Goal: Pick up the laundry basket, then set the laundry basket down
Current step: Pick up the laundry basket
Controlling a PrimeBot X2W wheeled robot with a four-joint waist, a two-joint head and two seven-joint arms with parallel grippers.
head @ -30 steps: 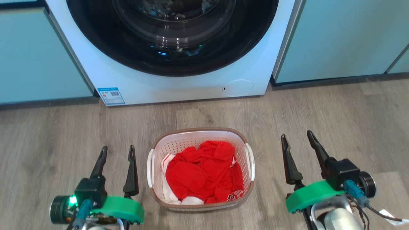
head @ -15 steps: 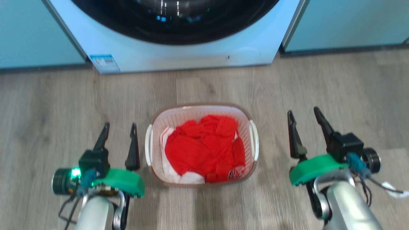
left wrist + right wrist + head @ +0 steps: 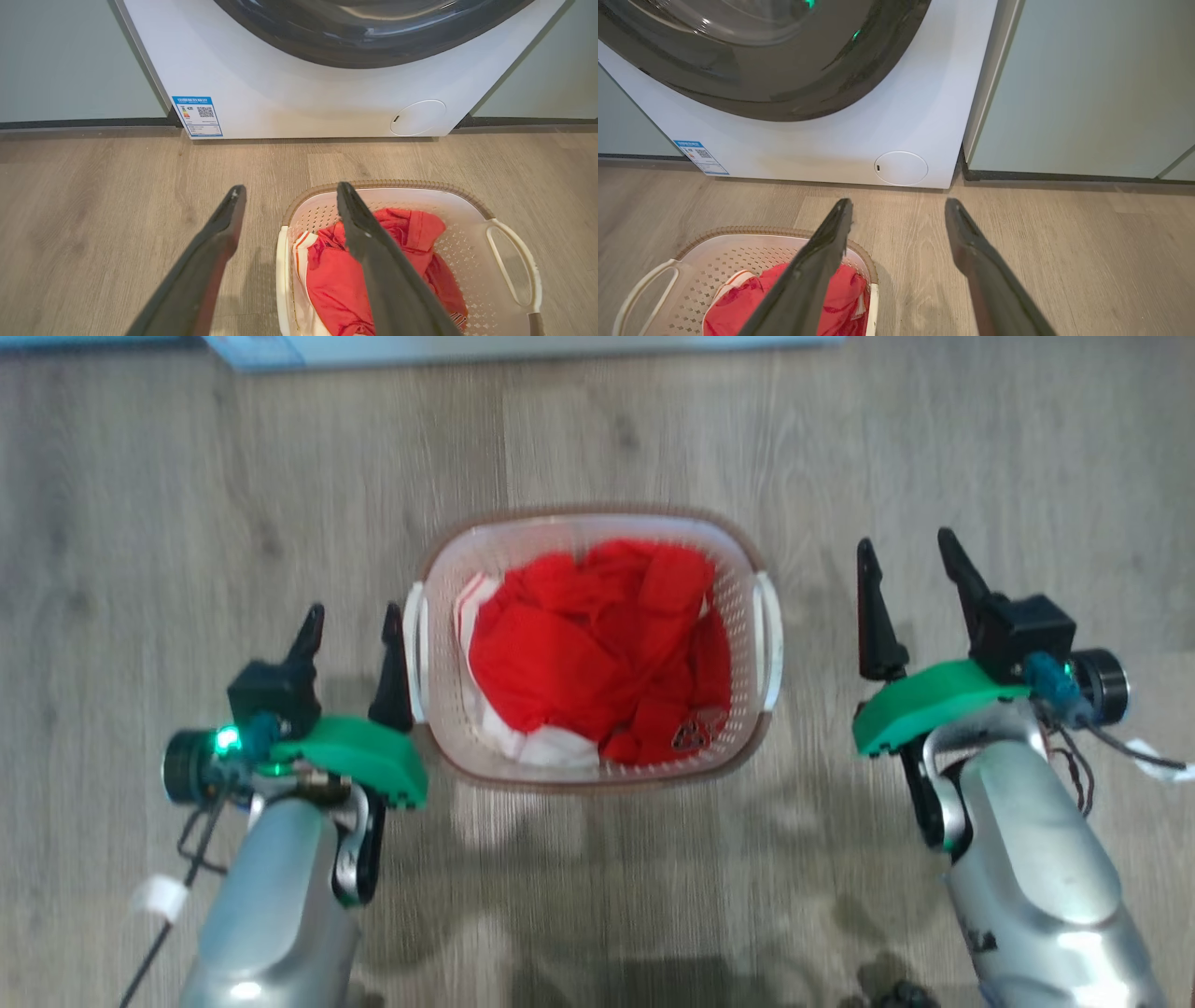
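The laundry basket (image 3: 742,644) sits on the floor (image 3: 187,476) between my arms, red clothes (image 3: 597,644) inside. It looks light, with stiff plastic walls. My left jaws and right jaws are open, holding nothing. I think the two white side handles (image 3: 767,639) are best to grab.

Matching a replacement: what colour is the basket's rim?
The rim is brown, clearest in left wrist view.
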